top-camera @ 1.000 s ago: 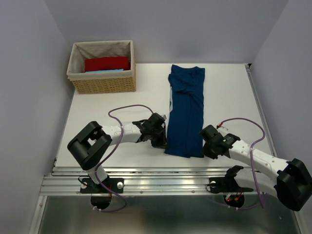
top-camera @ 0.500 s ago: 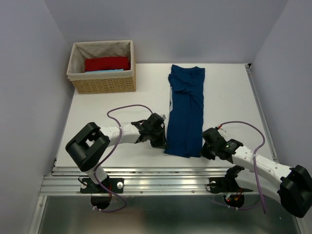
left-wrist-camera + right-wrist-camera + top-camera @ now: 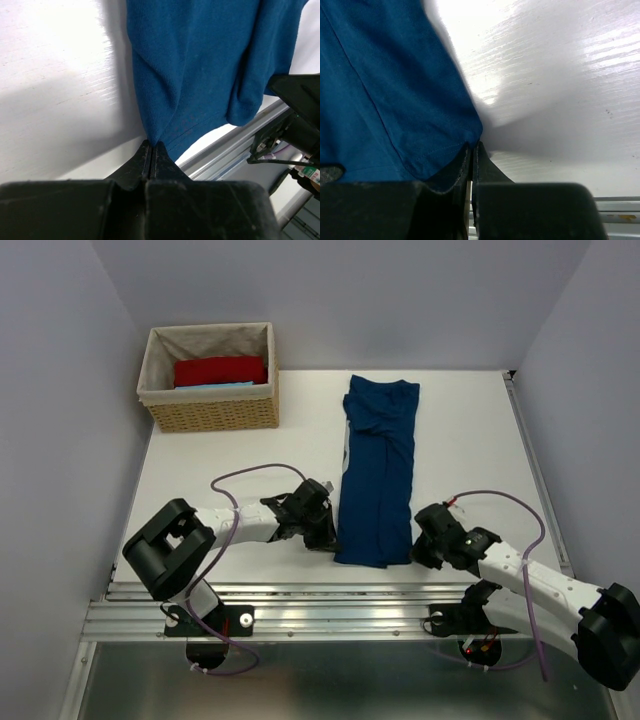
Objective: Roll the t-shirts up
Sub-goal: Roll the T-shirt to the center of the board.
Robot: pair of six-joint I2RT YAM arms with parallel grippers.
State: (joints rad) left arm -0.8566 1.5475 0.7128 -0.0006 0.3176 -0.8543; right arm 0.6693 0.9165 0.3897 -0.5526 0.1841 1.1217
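Although the shirt (image 3: 378, 475) lies folded into a long narrow strip, no roll has begun. It is flat along its whole length, running from near the table's (image 3: 470, 430) far edge down to just short of the near edge, a little right of the middle. A red piece (image 3: 220, 370) and a light-blue piece (image 3: 215, 386) sit in the basket (image 3: 212, 415) at the far left corner; whether they are rolled I cannot tell. The rolling itself looks wholly ahead, and this seems to be the start of it. The left tool (image 3: 328, 535) is closed tight on the strip's near left corner, with cloth puckered up into its tips. The right tool (image 3: 418, 545) is likewise closed, nipping the near right corner at the hem. Both sit low at the table, the strip's near end between them.
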